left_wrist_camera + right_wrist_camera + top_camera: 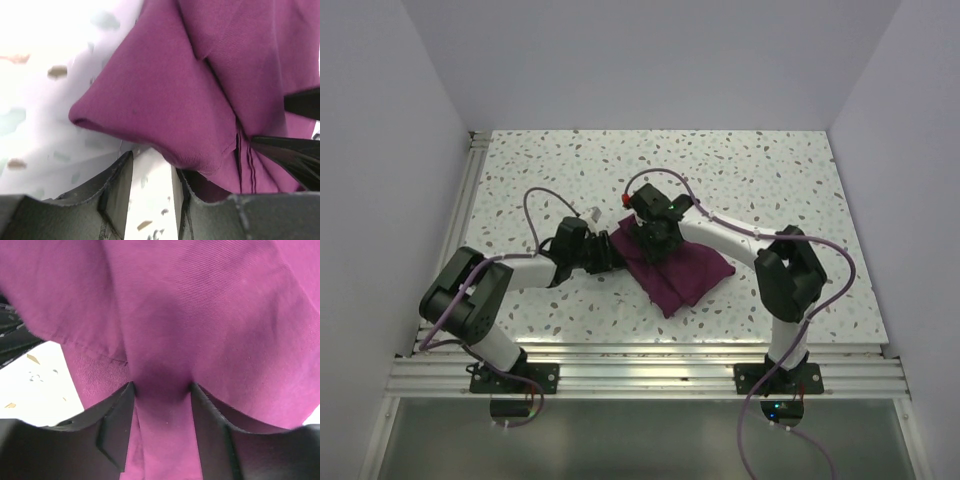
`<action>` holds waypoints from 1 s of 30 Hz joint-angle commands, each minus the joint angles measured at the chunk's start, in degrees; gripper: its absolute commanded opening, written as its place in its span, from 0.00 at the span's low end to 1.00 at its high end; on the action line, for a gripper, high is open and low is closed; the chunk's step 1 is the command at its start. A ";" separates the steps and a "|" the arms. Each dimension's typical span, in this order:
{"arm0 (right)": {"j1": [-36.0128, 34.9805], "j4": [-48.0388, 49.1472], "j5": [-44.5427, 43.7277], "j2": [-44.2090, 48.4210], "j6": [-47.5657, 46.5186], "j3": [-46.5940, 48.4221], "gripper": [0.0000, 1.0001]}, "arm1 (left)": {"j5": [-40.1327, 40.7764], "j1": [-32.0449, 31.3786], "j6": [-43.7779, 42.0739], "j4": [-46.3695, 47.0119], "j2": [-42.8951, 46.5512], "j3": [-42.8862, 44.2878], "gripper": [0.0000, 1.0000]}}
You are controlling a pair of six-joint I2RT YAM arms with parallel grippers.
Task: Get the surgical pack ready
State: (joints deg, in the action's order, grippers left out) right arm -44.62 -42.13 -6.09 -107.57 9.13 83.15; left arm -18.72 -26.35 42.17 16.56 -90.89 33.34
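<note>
1. Pack [682, 272]: a plum-purple folded cloth bundle lying on the speckled table [770, 180], near the middle and slightly towards the right arm. It sits askew, with one corner pointing at the near edge.
2. Both arms reach inward and meet at the pack's far-left end. The left gripper [612, 250] is at the pack's left edge. The right gripper [650, 240] is just beside it, over the cloth.
3. Left gripper, wrist view: the jaws stand moderately apart, with bare table showing in the gap [152, 160]. A rounded fold of the pack [165, 90] lies just ahead of the fingers [117, 195] and overlaps the tip of the one on the right of the view. No cloth is visible between the jaws, so no grip is confirmed.
4. In the same view, one corner of the cloth bulges out to the left, over the table. Dark parts enter at the right edge against the cloth; I cannot identify them.
5. Right gripper, wrist view: a gathered strip of the pack [200, 315] runs down between the fingers [117, 430] and fills the gap [161, 390]. Creases converge there, and the jaws are closing on the cloth but do not hold it yet.
6. A patch of table [40, 390] shows at the lower left of that view, under a hemmed edge.
</note>
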 commanded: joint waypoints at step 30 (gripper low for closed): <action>14.91 9.25 47.20 4.12 4.93 -2.20 0.00 | 0.18 -3.62 7.66 16.84 -0.33 -7.77 0.36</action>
State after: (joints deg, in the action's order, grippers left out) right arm -30.61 -37.71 25.89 -104.81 11.42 82.63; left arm -18.06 -29.17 48.12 28.84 -88.86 24.47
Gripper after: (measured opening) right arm 0.026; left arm 0.364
